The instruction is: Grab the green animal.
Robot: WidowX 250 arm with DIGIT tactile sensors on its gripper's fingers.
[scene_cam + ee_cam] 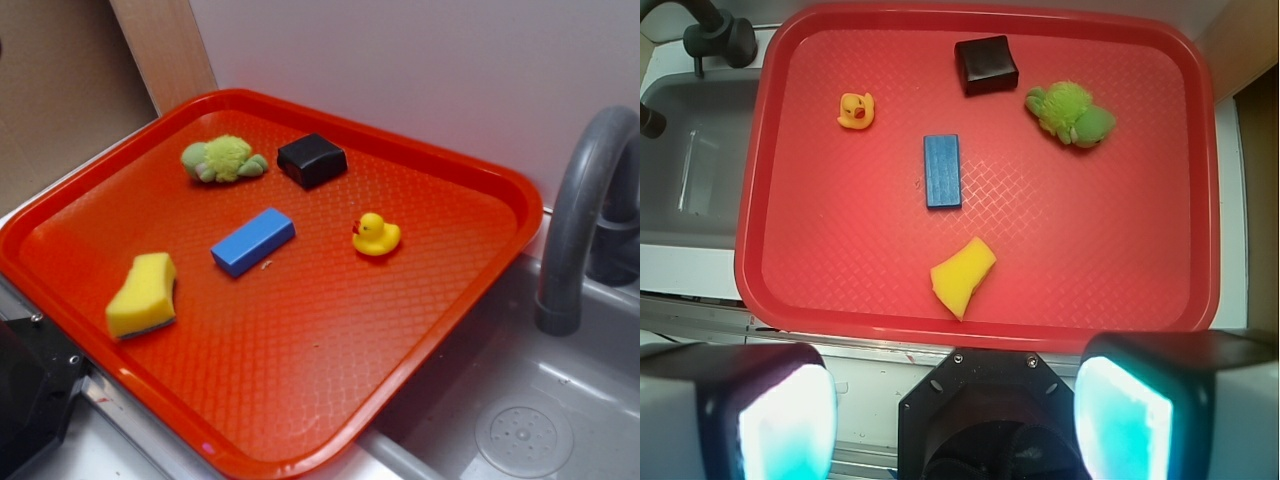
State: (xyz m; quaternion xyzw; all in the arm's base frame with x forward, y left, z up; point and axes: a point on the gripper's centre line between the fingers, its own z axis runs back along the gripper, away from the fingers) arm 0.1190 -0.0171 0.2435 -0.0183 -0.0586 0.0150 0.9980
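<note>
The green animal is a fuzzy lime-green plush with a duller green head. It lies on the red tray near the far left corner, next to a black block. In the wrist view the green animal sits at the upper right of the tray. My gripper hangs high above the tray's near edge, far from the plush. It is open, its two pale pads wide apart with nothing between them. It does not show in the exterior view.
Also on the tray are a blue block, a yellow rubber duck and a yellow sponge. A grey sink with a faucet lies to the right. A wall stands behind the tray.
</note>
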